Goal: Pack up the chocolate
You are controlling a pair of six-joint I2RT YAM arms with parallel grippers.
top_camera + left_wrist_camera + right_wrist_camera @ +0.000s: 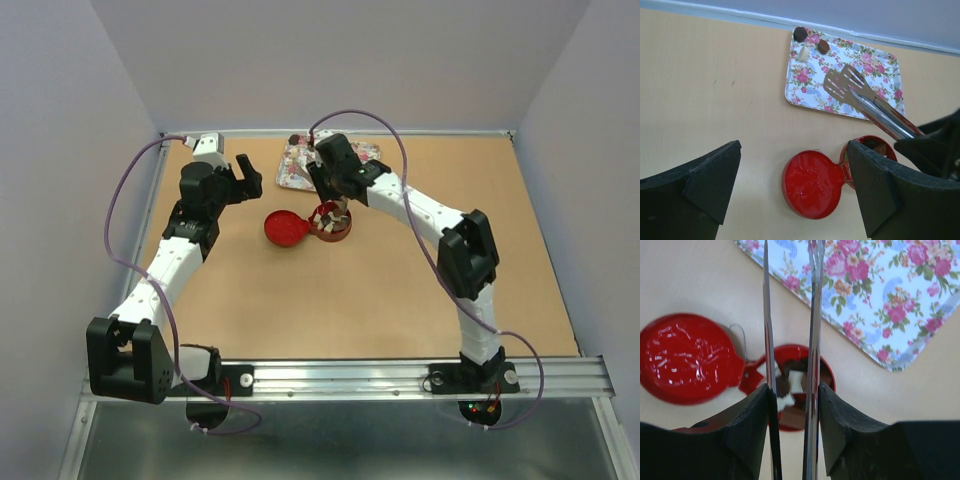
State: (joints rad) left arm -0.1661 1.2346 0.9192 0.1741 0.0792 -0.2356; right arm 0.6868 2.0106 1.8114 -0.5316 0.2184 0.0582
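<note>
Count: two arms, two claws, one flowered tray (870, 65), one round red tin (826, 369), one red lid (687, 357), and one pair of metal tongs (875, 107), all on or over the tan tabletop (400, 300). Chocolate (804, 53): three pieces sit at one end of the tray, one dark brown, one cream-white and one reddish-brown, close together but not touching. More pieces, brown and cream, are heaped inside the open tin; the tong arms cover part of them, so I cannot count them. The lid lies flat beside the tin, touching it at the rim. The tin stands just off the tray's near edge. The right claw (792, 395) is clamped on the tongs, with its fingers (755, 415) pressing both arms from the outside; the two blades stand slightly apart, above the tray. The left claw (794, 150) has its jaws apart with nothing between them, and hangs above the tabletop near the lid. Views: only the left wrist view shows the three tray pieces clearly and the slotted tong tips over the tray. Only the right wrist view shows the grip on the tongs and the inside of the tin up close. The top view shows both arms at once and the tin between them.
</note>
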